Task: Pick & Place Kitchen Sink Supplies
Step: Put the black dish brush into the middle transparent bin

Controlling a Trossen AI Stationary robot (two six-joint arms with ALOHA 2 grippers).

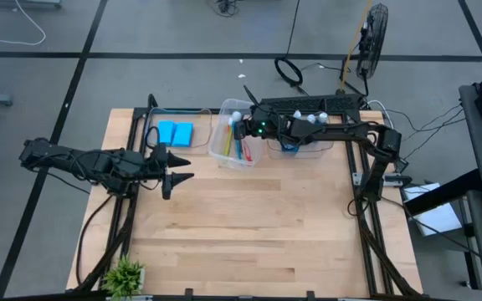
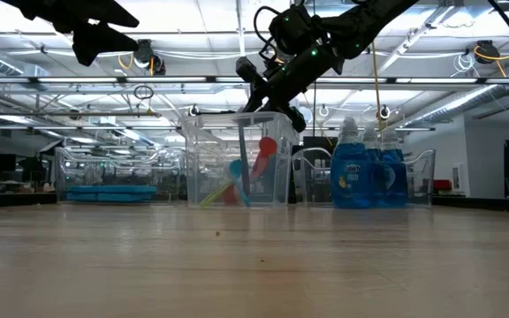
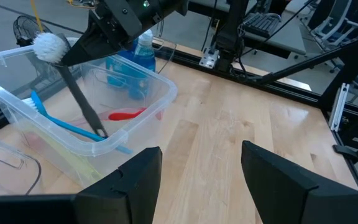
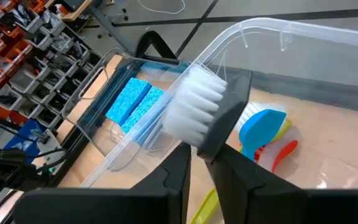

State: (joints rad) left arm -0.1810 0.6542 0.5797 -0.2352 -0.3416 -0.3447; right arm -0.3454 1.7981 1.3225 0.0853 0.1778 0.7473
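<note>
My right gripper [image 4: 201,163] is above the clear bin [image 1: 223,150] at the table's far side, fingers pinched on a dark-handled brush with a white bristle head [image 4: 194,109], its handle angled down inside the bin among the blue brush [image 3: 64,122], red brush [image 3: 128,114] and a yellow one. My left gripper [image 1: 176,167] hovers with fingers apart near the blue sponges [image 1: 175,133]; blue bottles [image 2: 367,172] stand in the neighbouring bin.
</note>
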